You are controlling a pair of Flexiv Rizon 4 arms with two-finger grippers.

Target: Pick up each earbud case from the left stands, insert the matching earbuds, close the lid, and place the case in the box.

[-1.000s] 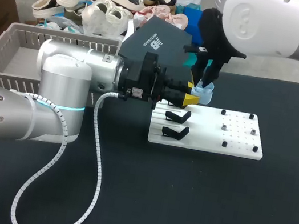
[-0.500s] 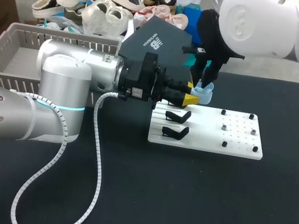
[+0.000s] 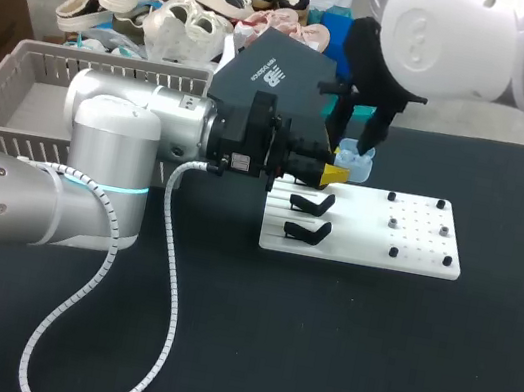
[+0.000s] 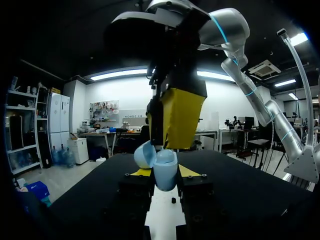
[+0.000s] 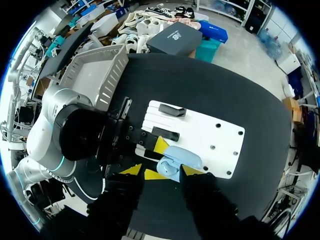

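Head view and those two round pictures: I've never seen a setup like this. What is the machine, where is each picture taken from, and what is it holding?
This is a robot with two arms working at a black table. The head view looks down from a camera above and behind the robot. Each round picture comes from a camera on one arm's wrist, looking out along its fingers. The yellow-tipped left gripper holds a light blue earbud case with its lid open, at the far edge of a white board that carries black stands. The right gripper hangs open just above the case. A grey basket stands at the far left.
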